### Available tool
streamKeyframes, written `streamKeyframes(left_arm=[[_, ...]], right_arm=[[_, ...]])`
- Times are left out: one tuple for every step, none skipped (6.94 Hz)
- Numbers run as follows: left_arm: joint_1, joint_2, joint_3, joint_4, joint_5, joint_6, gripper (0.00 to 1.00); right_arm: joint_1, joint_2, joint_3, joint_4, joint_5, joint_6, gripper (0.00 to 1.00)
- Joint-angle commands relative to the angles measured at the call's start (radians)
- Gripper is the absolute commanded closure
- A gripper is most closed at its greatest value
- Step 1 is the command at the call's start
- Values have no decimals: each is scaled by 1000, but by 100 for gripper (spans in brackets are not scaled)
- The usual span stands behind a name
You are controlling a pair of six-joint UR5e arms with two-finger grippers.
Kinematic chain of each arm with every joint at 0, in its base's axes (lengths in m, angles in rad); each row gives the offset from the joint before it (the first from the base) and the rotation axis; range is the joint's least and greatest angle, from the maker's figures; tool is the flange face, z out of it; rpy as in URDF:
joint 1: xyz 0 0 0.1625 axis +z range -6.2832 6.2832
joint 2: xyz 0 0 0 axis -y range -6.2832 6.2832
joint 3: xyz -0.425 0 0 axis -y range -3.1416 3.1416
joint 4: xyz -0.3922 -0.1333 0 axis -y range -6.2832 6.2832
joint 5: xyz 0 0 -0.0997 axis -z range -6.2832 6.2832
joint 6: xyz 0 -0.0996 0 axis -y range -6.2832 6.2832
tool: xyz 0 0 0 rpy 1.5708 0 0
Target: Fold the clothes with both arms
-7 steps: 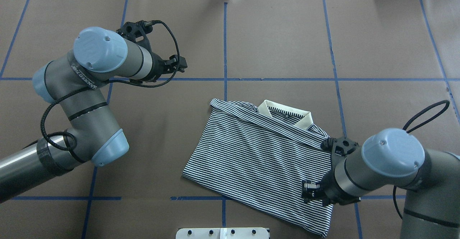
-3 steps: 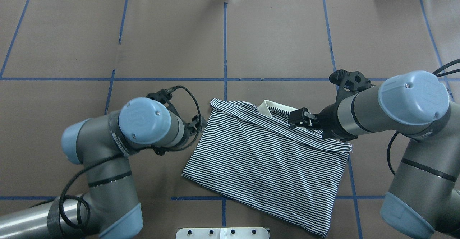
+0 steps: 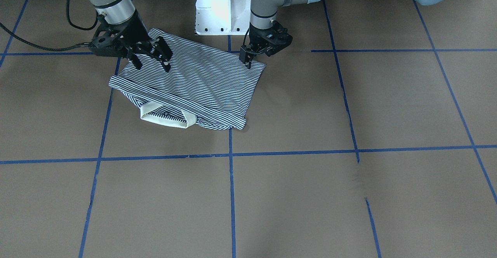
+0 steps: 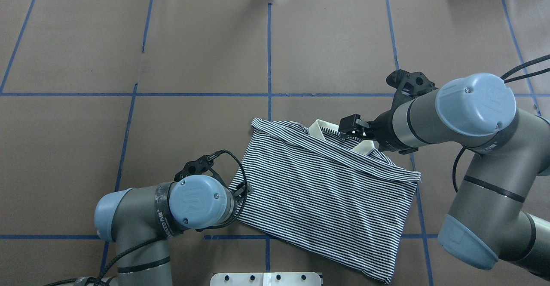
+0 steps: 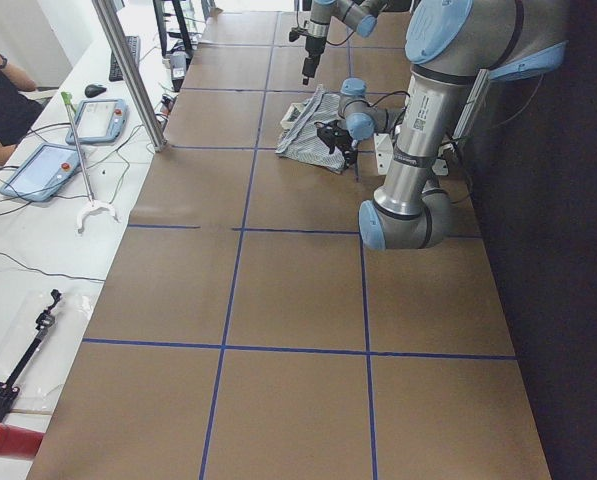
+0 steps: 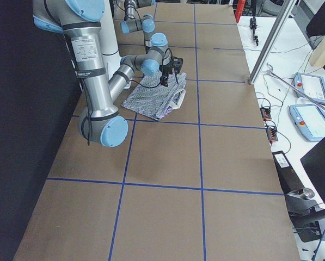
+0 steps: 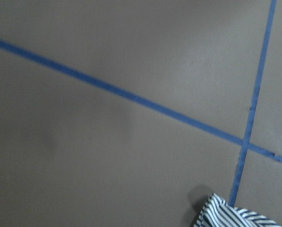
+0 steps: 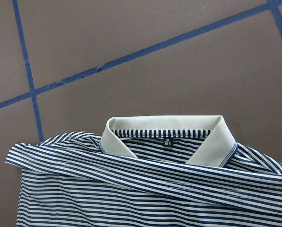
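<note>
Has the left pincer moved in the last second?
Yes. In the overhead view the left pincer has come from beyond the blue tape line toward the robot, to the left edge of the shirt.

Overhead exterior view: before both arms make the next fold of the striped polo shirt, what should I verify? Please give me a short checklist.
1. Polo shirt lies wholly on the table: ok.
2. Right gripper is open and empty, above the shirt: ok.
3. Left gripper is at the shirt's left edge: ok.
4. Left gripper is open and ready to pinch: ok.
5. Collar is exposed, not trapped under cloth: ok.
6. Cloth is smooth for a neat fold: not ok, a loose fold runs slantwise below the collar.
</note>
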Motion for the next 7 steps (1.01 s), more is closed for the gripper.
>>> streamKeyframes(left_arm=[[16,-1,16,0,11,-7,2],[14,-1,17,0,35,-6,6],[7,-1,25,0,38,-4,6],[-1,-1,27,-1,40,-4,6],[-1,-1,34,-1,40,-4,10],[1,-1,36,-3,40,-3,18],[2,-3,40,-4,40,-4,39]], right_arm=[[3,7,0,3,-1,0,0],[4,7,2,3,0,2,0],[5,8,2,3,2,2,0],[5,8,3,3,2,2,0],[5,8,3,3,2,3,0],[5,7,5,3,2,3,0],[5,7,5,3,2,3,0]])
